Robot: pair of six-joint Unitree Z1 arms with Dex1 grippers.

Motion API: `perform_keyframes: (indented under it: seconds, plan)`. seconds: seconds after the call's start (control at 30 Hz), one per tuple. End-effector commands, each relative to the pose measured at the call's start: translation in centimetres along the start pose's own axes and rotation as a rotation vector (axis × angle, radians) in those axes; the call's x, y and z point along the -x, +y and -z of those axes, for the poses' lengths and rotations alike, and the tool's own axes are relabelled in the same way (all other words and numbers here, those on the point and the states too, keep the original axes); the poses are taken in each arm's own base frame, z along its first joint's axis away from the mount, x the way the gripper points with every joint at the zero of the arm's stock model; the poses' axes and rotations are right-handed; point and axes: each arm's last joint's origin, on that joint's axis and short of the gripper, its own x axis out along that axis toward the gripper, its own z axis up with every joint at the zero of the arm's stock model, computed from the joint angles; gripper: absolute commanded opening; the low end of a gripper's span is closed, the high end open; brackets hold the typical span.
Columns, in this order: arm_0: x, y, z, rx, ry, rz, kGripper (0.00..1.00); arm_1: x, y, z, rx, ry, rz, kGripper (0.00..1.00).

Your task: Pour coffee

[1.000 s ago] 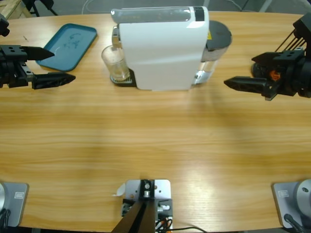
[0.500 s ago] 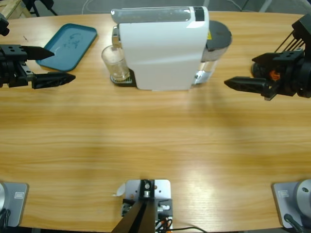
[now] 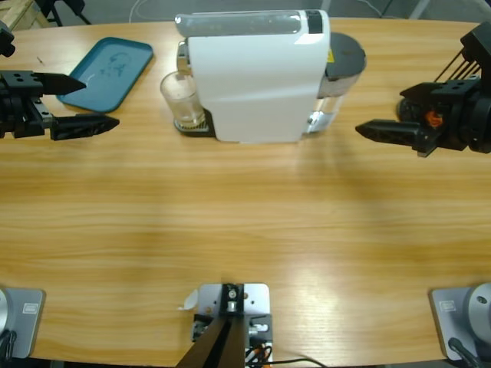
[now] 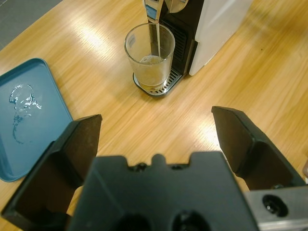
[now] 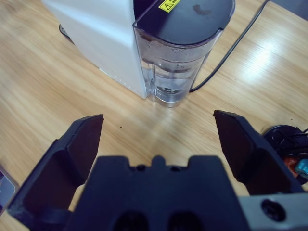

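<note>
Currently both idle: left gripper (image 4: 156, 132) and right gripper (image 5: 158, 137) spread wide, holding nothing, either side of coffee machine (image 3: 257, 77). Glass tumbler (image 4: 150, 55) on its drip tray (image 4: 166, 86), coffee (image 4: 151, 60) streaming in. Yellow warning label (image 5: 169, 5) atop water tank (image 5: 175, 62), text unreadable.

The only sign to be seen is a yellow warning sticker (image 5: 166, 5) with a black triangle symbol, stuck at the far edge of the dark lid (image 5: 185, 17) on the coffee machine's water tank (image 5: 173, 72); its small print can't be read.
</note>
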Motion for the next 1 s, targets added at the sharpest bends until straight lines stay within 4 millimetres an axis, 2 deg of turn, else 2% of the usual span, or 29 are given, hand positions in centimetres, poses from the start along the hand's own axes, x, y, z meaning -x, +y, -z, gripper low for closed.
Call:
perform_keyframes:
  seconds: [0.03,0.27,1.0]
  plan:
    - [-0.20,-0.19,-0.12,0.001,0.006,0.008,1.000,-0.83,-0.27,1.04,-0.015,0.047,0.023,1.000]
    - [0.24,-0.35,0.08,0.001,-0.001,0.006,1.000,-0.91,-0.31,1.10,-0.015,0.052,0.031,1.000]
    - [-0.29,-0.19,-0.05,0.004,0.011,0.009,1.000,-1.01,-0.41,1.13,-0.016,0.057,0.051,1.000]
